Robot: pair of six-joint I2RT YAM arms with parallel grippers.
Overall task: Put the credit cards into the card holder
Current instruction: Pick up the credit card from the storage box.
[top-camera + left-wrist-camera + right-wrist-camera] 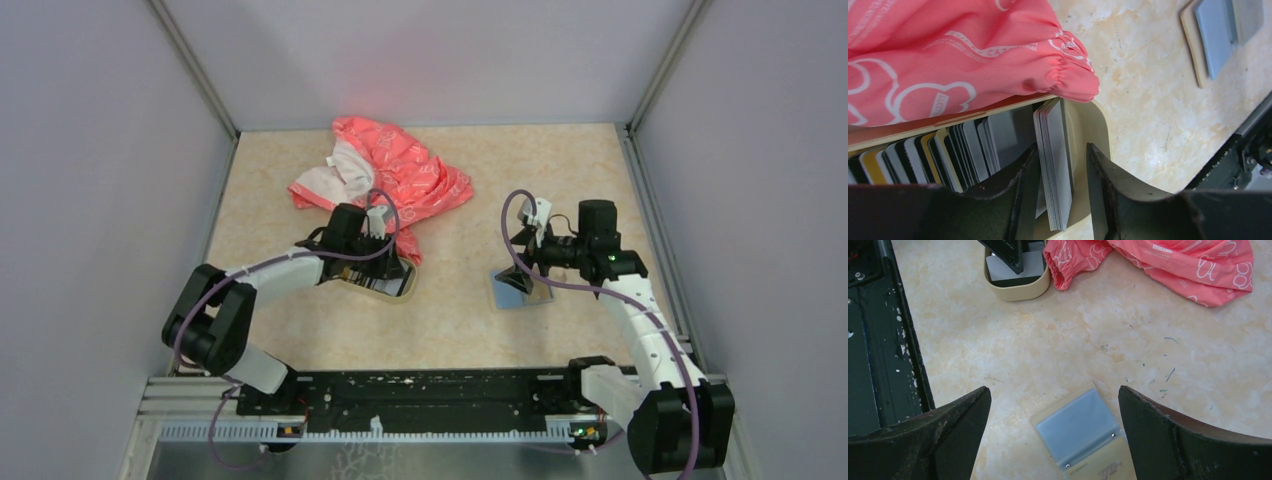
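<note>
the left gripper (1063, 150) is narrowed, not visibly clamped. it straddles a small stack of credit cards (1055, 160) standing on edge in the beige dish (1098, 130), with one finger against the stack and a sliver of gap at the other. the likely trouble is closing on the whole stack and lifting several cards at once. the outer finger could also catch the dish wall just beside it and drag the dish, and the pink cloth (948, 60) crowds the stack's far end. the cards' faces are turned to the pads, and their long axis runs along the slot between the fingers. the right gripper (1053, 390) is spread wide over the card holder (1083, 435), which lies flat, open, pockets up, skewed to the fingers' line.
</note>
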